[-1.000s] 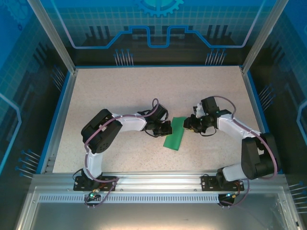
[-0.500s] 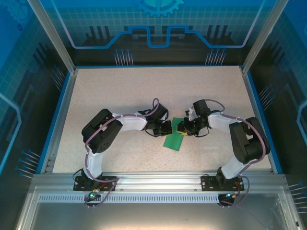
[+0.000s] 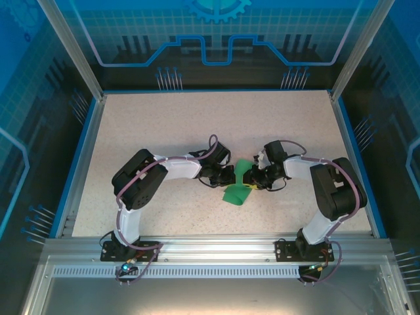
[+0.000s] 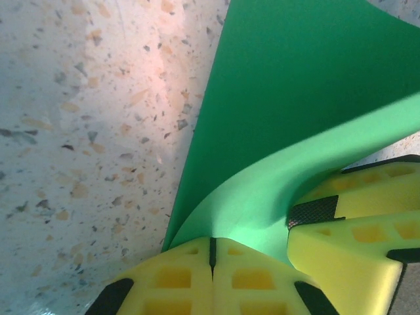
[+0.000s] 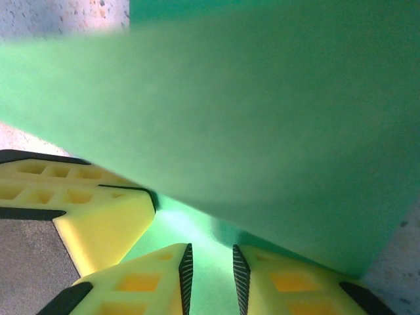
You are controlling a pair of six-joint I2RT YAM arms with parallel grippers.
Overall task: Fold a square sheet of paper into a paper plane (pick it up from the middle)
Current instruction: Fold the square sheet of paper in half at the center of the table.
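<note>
Right arm has swung in from the right. The right fingers (image 3: pixel 253 178) now sit nose to nose with the left fingers (image 3: pixel 227 176) at the square sheet of paper (image 3: pixel 235 194), mid-desk. The sheet was a flat strip on the desk (image 3: pixel 164 125). Now its far end is humped up between the two sets, near end curled up too.

Left wrist: left fingers (image 4: pixel 211 252) pressed tight together, paper edge running right up to the tips. Can't tell if a layer is nipped. A flap of the sheet (image 4: pixel 295 85) curls up off the flat layer toward the right fingers (image 4: pixel 341 226), just beside.

Right wrist: right fingers (image 5: pixel 186 275) stand a narrow gap apart with green showing through, not clamped on anything I can see. Flap (image 5: pixel 262 118) hangs blurred overhead.

Risks as I read it:
- Flap is a soft curl with no crease. Pressed down skewed, the fold lands off-line and the plane's nose goes crooked.
- If the left side only pins an edge, a push from the right could slide or spin the whole sheet.
- If let go, the curl likely springs back flat.
- Finger sets nearly touching, so small overshoot means a clash or crumpled paper.
</note>
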